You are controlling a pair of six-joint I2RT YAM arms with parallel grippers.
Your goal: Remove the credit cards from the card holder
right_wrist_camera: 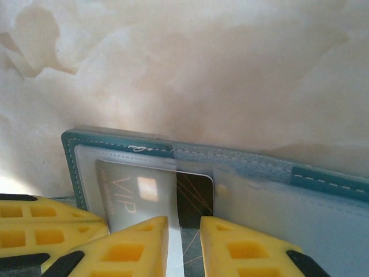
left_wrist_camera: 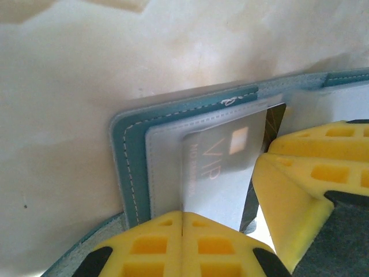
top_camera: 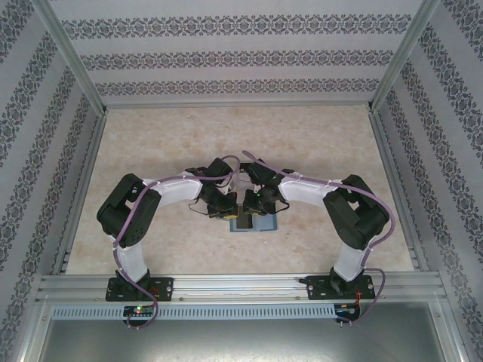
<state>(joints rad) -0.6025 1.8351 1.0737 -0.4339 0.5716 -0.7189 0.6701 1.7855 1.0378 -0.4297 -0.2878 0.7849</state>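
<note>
The teal card holder [top_camera: 253, 226] lies open on the table between both arms. Its stitched border [left_wrist_camera: 132, 167] frames a frosted inner pocket. A card marked VIP [left_wrist_camera: 219, 167] sits in that pocket, seen through the plastic [right_wrist_camera: 130, 193]. Its bare black end [right_wrist_camera: 196, 190] sticks out of the pocket's mouth. My left gripper [left_wrist_camera: 183, 216] is shut, its yellow pads pressed together on the holder's near edge at the pocket. My right gripper [right_wrist_camera: 183, 222] stands narrowly open, its fingertips on either side of the card's black end. In the top view the left gripper [top_camera: 224, 210] and right gripper [top_camera: 253, 205] nearly touch.
The pale marbled tabletop [top_camera: 249, 136] stretches behind the holder. Patterned walls and metal rails [top_camera: 226, 285] enclose it. One right-gripper finger [left_wrist_camera: 311, 167] crowds the left wrist view. One left-gripper finger [right_wrist_camera: 34, 222] sits at the lower left of the right wrist view.
</note>
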